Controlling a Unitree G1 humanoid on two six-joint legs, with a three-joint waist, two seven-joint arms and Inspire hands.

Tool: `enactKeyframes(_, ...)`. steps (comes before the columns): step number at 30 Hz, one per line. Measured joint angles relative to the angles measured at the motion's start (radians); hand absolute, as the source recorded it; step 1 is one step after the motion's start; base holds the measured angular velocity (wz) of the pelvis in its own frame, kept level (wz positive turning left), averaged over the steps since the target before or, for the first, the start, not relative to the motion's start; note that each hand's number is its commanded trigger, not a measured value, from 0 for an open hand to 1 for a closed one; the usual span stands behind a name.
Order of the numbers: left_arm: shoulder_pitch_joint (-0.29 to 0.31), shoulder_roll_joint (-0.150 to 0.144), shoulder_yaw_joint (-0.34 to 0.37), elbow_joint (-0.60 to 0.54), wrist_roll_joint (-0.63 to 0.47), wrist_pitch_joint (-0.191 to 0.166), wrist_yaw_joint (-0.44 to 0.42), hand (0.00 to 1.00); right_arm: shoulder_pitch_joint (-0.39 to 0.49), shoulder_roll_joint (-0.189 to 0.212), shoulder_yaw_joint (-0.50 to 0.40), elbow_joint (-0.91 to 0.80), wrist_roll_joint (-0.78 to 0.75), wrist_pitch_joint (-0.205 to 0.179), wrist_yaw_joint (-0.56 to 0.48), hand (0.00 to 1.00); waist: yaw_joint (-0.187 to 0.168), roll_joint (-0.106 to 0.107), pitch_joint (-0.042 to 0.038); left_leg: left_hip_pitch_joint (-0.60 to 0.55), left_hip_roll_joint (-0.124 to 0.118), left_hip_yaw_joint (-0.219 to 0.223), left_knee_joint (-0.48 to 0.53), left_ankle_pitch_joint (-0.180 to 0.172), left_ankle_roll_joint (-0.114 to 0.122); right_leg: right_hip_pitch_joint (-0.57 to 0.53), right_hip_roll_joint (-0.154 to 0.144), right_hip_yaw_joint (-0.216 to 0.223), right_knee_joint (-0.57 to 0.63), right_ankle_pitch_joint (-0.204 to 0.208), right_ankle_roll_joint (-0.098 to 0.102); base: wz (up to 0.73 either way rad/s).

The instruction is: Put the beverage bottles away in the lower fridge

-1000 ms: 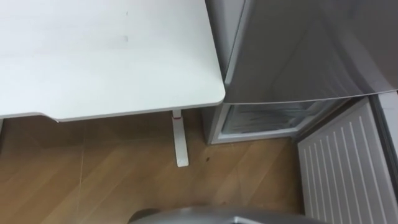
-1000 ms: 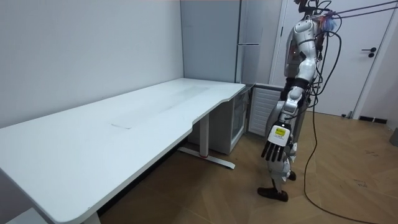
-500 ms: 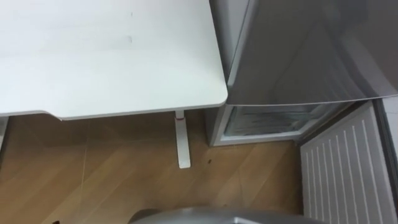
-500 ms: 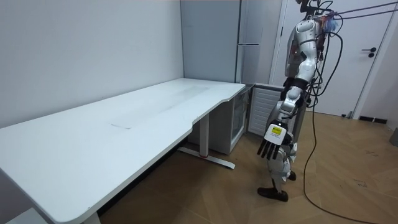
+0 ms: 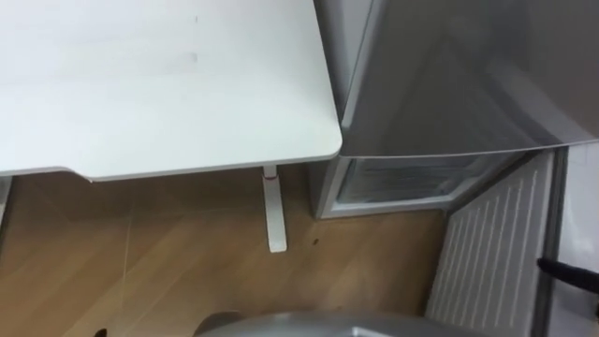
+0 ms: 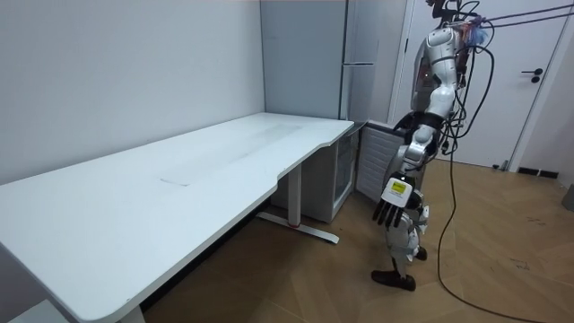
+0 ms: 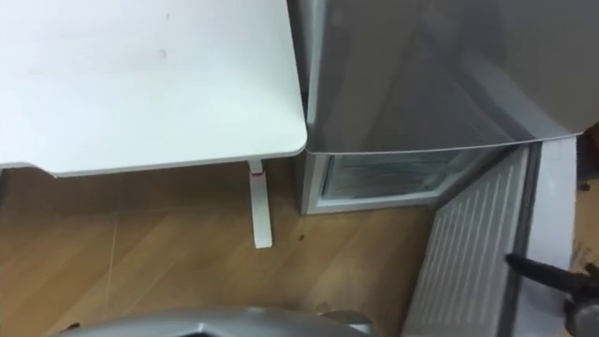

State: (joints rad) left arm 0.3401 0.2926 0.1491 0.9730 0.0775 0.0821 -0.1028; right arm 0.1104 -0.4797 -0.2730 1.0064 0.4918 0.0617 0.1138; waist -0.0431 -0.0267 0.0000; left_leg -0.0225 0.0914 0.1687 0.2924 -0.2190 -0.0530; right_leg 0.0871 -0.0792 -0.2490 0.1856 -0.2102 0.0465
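Left eye view: a white rectangular tabletop with a rounded corner (image 5: 187, 84) takes up the upper left. Its front edge runs across the view and its right edge lies just beside a tall grey metal fridge (image 5: 449, 75), with a thin gap between them. Under the rounded corner a slim white table leg (image 5: 272, 211) stands on the brown wooden plank floor (image 5: 168, 271). Below the fridge's closed grey upper part, the lower fridge compartment (image 5: 402, 183) stands open, its pale inside visible. The white ribbed fridge door (image 5: 491, 253) is swung out at the lower right, towards the robot. Bare floor lies between the table leg and this door. The right hand (image 5: 567, 271) is a dark shape at the right border, at the door's outer edge. It is not clenched, but whether it is grasping or released cannot be told.

Right eye view: the same corner, with the right hand (image 7: 541, 270) lying across the door's outer edge.

Room view: the robot stands upright on the floor at the far end of the long white table, facing the fridge. The left hand (image 6: 392, 205) hangs by its thigh, released, fingers straight down and empty. Open floor stretches to the room view's right, towards a closed white room door (image 6: 538, 81).
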Motion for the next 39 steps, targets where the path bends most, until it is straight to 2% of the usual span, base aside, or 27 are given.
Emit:
enactKeyframes(3, -0.02, -0.026, -0.023, 0.017, 0.004, -0.003, 0.003, 0.0, 0.002, 0.054, 0.023, -0.046, -0.013, -0.018, 0.038, 0.0, 0.001, 0.012, 0.0003, 0.002, 0.0, 0.0, -0.001, 0.001, -0.001, 0.0, 0.0, -0.001, 0.001, 0.0, 0.0, 0.0)
enactKeyframes(5, -0.022, -0.034, -0.047, 0.02, 0.004, -0.004, 0.003, 0.0, 0.003, 0.085, 0.04, -0.082, -0.025, -0.029, 0.044, 0.0, -0.001, 0.018, 0.0038, 0.002, 0.0, 0.0, -0.001, 0.001, -0.001, 0.0, 0.0, -0.001, 0.001, 0.0, 0.0, 0.0)
enactKeyframes(7, -0.021, -0.046, -0.053, 0.022, 0.004, -0.007, 0.005, 0.0, -0.003, 0.132, 0.04, -0.1, -0.021, -0.067, 0.051, 0.0, -0.001, 0.025, 0.0031, 0.001, 0.0, 0.0, -0.001, 0.001, -0.001, 0.001, -0.001, -0.003, -0.001, 0.0, 0.0, 0.0)
enactKeyframes(12, -0.022, -0.056, -0.052, 0.027, 0.003, -0.013, 0.013, 0.0, -0.015, 0.157, 0.096, -0.118, -0.023, -0.096, 0.087, 0.0, 0.019, 0.031, 0.0007, 0.001, 0.0, 0.0, -0.001, 0.001, -0.001, 0.001, -0.001, -0.006, -0.002, 0.0, 0.0, 0.0)
enactKeyframes(14, -0.021, -0.061, -0.052, 0.027, -0.002, -0.022, 0.018, 0.0, -0.012, 0.162, 0.143, -0.118, -0.03, -0.091, 0.096, 0.0, 0.028, 0.03, 0.0004, 0.001, 0.0, 0.0, -0.001, 0.001, -0.001, 0.003, -0.001, -0.007, -0.002, 0.0, 0.0, 0.02)
enactKeyframes(19, -0.021, -0.081, -0.052, 0.029, -0.003, -0.026, 0.034, 0.0, -0.012, 0.228, 0.211, -0.079, -0.107, -0.09, 0.127, 0.0, 0.039, 0.022, 0.0027, 0.013, -0.003, -0.006, -0.002, 0.001, -0.001, 0.019, -0.004, -0.015, -0.005, -0.001, 0.002, 0.04)
enactKeyframes(22, -0.023, -0.087, -0.052, 0.029, -0.003, -0.039, 0.034, 0.0, -0.004, 0.23, 0.238, -0.072, -0.109, -0.083, 0.127, 0.0, 0.05, 0.014, 0.0052, 0.012, -0.004, -0.007, -0.002, 0.001, -0.001, 0.02, -0.006, -0.016, -0.009, -0.004, 0.003, 0.0)
enactKeyframes(29, -0.021, -0.089, -0.052, 0.029, -0.003, -0.037, 0.055, 0.0, 0.0, 0.231, 0.26, -0.062, -0.107, -0.067, 0.131, 0.0, 0.048, -0.012, 0.0055, 0.013, -0.015, -0.033, -0.006, 0.001, -0.001, 0.041, -0.01, -0.038, -0.018, -0.006, 0.007, 0.11)
enactKeyframes(31, -0.017, -0.089, -0.052, 0.031, -0.003, -0.034, 0.066, 0.0, -0.008, 0.233, 0.26, -0.029, -0.113, -0.06, 0.142, 0.0, 0.05, -0.014, 0.0004, 0.014, -0.016, -0.037, -0.006, 0.001, -0.001, 0.046, -0.01, -0.048, -0.019, -0.005, 0.007, 0.09)
enactKeyframes(34, -0.015, -0.092, -0.052, 0.035, -0.003, -0.017, 0.072, 0.0, -0.009, 0.235, 0.259, -0.003, -0.146, -0.055, 0.152, 0.0, 0.05, -0.014, 0.0007, 0.017, -0.016, -0.043, -0.005, 0.001, -0.001, 0.055, -0.01, -0.057, -0.02, -0.005, 0.007, 0.09)
enactKeyframes(37, -0.018, -0.101, -0.052, 0.053, -0.003, -0.017, 0.072, 0.0, -0.015, 0.245, 0.259, 0.039, -0.179, -0.051, 0.152, 0.0, 0.051, -0.005, 0.0008, 0.016, -0.016, -0.044, -0.004, 0.001, -0.001, 0.058, -0.01, -0.058, -0.02, -0.005, 0.007, 0.01)
enactKeyframes(39, -0.019, -0.108, -0.052, 0.071, -0.003, -0.015, 0.071, 0.0, -0.012, 0.251, 0.259, 0.056, -0.194, -0.043, 0.152, 0.0, 0.052, -0.002, 0.0038, 0.015, -0.017, -0.044, -0.002, 0.001, -0.001, 0.06, -0.011, -0.059, -0.02, -0.007, 0.007, 0.0)
